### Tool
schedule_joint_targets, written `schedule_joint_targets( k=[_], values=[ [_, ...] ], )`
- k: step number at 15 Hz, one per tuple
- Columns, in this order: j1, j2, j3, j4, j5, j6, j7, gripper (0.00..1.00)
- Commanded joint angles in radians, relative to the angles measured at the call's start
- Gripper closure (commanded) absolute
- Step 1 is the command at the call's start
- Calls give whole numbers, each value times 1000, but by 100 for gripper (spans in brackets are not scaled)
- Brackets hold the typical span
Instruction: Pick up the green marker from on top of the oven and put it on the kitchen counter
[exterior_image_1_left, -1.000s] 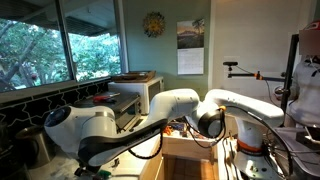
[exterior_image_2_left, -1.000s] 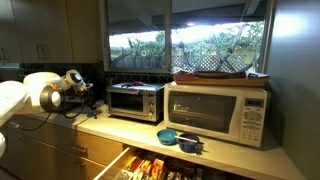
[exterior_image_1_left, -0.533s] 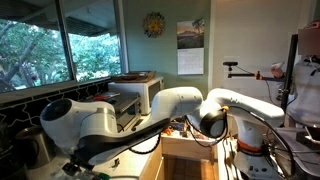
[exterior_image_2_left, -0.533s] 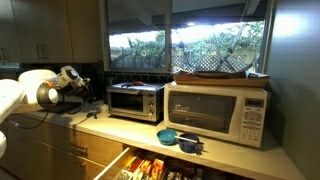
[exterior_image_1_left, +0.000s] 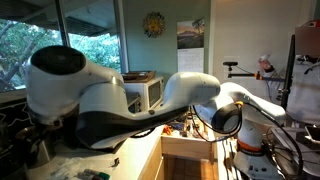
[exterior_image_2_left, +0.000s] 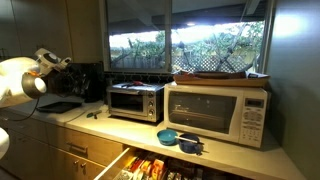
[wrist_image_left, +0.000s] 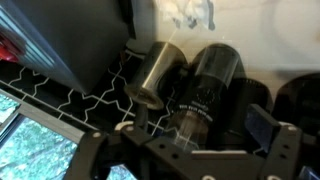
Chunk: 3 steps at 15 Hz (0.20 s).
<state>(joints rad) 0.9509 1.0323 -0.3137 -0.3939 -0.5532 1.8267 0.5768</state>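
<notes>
My claw (exterior_image_2_left: 58, 62) hangs at ten o'clock of the oven (exterior_image_2_left: 135, 101), well apart from it. In the wrist view its fingers (wrist_image_left: 272, 140) stand wide with nothing between them, facing dark canisters (wrist_image_left: 205, 90) whose white print is too small to read. I cannot make out the green marker for certain. A small slim thing (exterior_image_2_left: 93, 113) lies on the bench (exterior_image_2_left: 112, 126) at seven o'clock of the oven. Lettering on the wall poster (exterior_image_1_left: 190, 47) is illegible.
</notes>
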Motion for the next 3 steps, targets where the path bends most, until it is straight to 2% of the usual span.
schedule_joint_targets(
  k=[1, 2, 3],
  values=[
    [8, -21, -59, 3, -38, 126, 107, 0],
    [7, -21, -78, 4, -60, 174, 123, 0],
    [4, -25, -46, 4, -27, 116, 72, 0]
  ],
)
